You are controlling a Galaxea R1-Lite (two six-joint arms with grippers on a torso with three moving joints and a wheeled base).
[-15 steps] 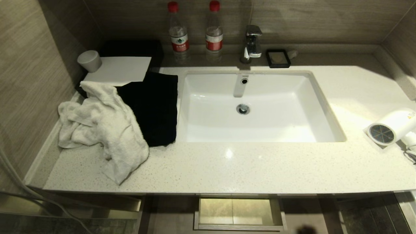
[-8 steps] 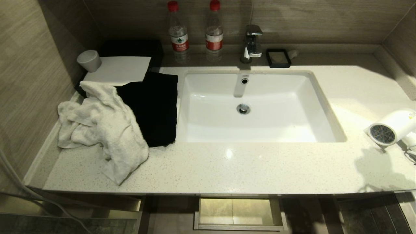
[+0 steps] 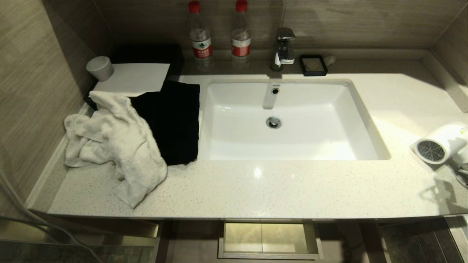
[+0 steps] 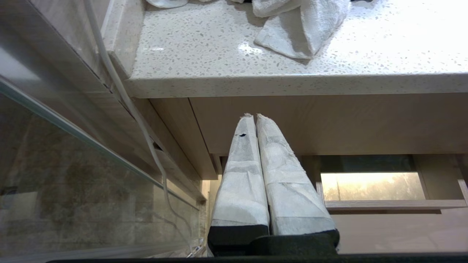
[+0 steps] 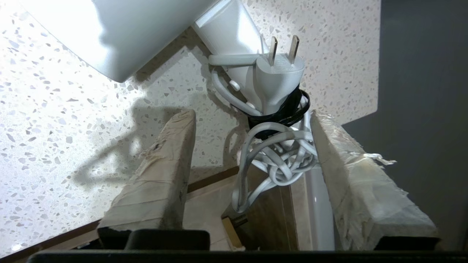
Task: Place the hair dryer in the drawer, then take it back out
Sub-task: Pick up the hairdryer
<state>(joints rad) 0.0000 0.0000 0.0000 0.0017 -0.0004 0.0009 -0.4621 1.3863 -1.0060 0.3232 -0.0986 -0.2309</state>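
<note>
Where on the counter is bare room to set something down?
Bare: the front strip between the sink and the counter edge, and the stretch between sink and hair dryer. Crowded: left end, under the white towel and black cloth.

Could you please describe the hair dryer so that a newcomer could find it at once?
Start at the white sink and follow the speckled countertop to its far right end. The hair dryer lies there, white, with a round grey mesh grille.

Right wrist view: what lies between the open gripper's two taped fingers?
The small white plastic hair dryer's bundled white cord with its plug lies there, over the speckled countertop's edge.
</note>
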